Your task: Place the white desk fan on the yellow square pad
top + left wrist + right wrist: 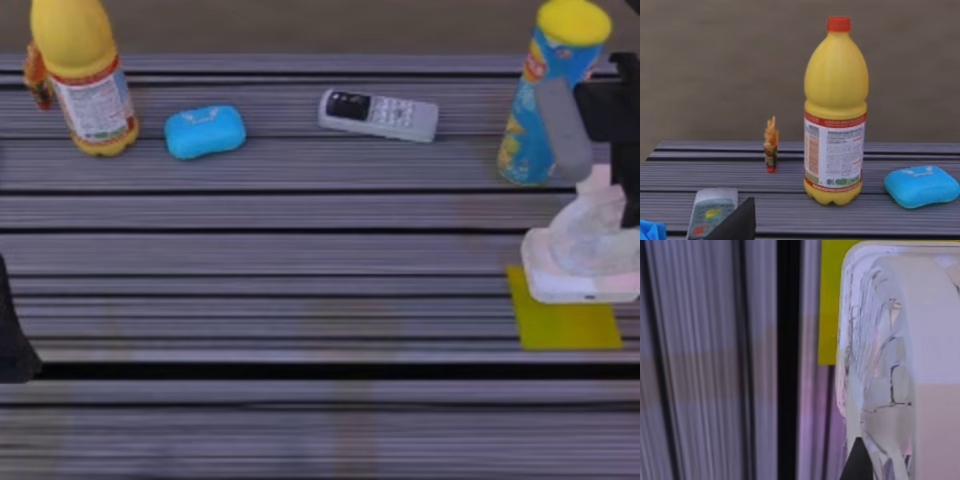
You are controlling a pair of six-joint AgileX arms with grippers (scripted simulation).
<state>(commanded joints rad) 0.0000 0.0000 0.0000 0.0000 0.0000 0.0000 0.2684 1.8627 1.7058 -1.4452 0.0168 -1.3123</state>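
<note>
The white desk fan [588, 245] stands at the table's right side, its rectangular base over the far part of the yellow square pad [566, 320]. The pad's near strip and left edge stay uncovered. My right gripper [590, 185] reaches down from the far right and is shut on the fan's upper part. In the right wrist view the fan [900, 355] fills the right part of the picture, one dark fingertip [856, 465] lies against its grille, and a strip of the pad [830, 300] shows beside the base. My left gripper [12, 335] is parked at the left edge, open.
A tall blue can with a yellow lid [550, 95] stands just behind the fan, close to my right arm. Along the far edge lie a grey remote [378, 114], a blue soap bar [205, 131], a yellow bottle [85, 80] and a small orange figure [771, 145].
</note>
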